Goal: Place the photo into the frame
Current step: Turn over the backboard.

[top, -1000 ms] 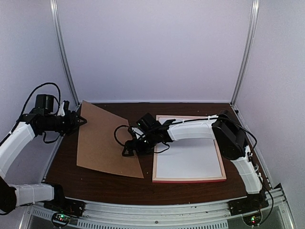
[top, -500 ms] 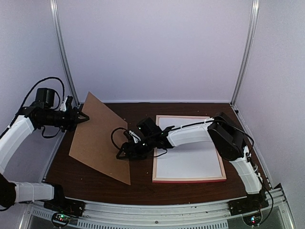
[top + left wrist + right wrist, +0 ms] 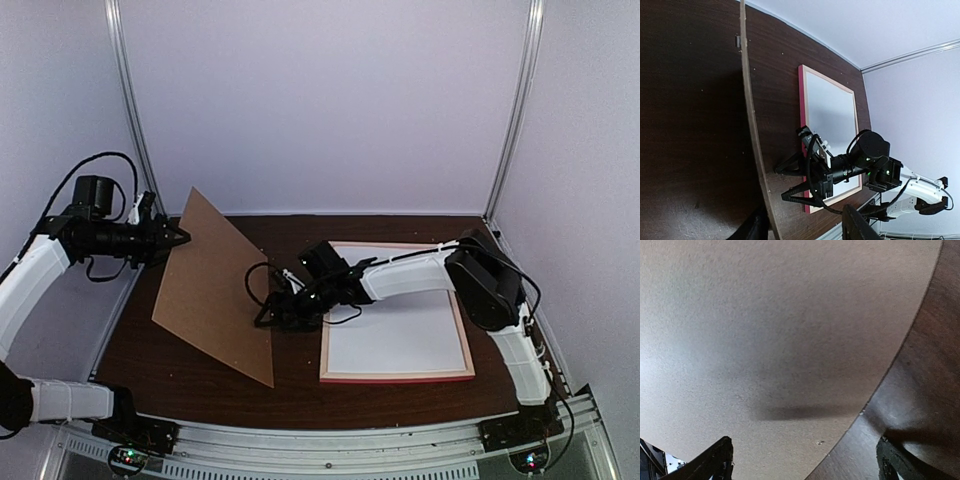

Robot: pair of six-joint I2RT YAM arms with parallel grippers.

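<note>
While the left claw [image 3: 178, 238] props up the tilted brown board [image 3: 215, 285], the right claw [image 3: 268, 312], gaping at nine o'clock of the frame [image 3: 466, 340], should brace it gently.

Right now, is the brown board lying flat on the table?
No, the brown board stands tilted up, its upper left edge propped by the left claw.

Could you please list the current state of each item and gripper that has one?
backing board: tilted up on its lower edge, propped at its far-left edge.
frame: flat on the table, white sheet filling it.
left gripper: part open around the board's edge.
right gripper: open, low over the table beside the board, holding nothing.
photo: not visible.
</note>
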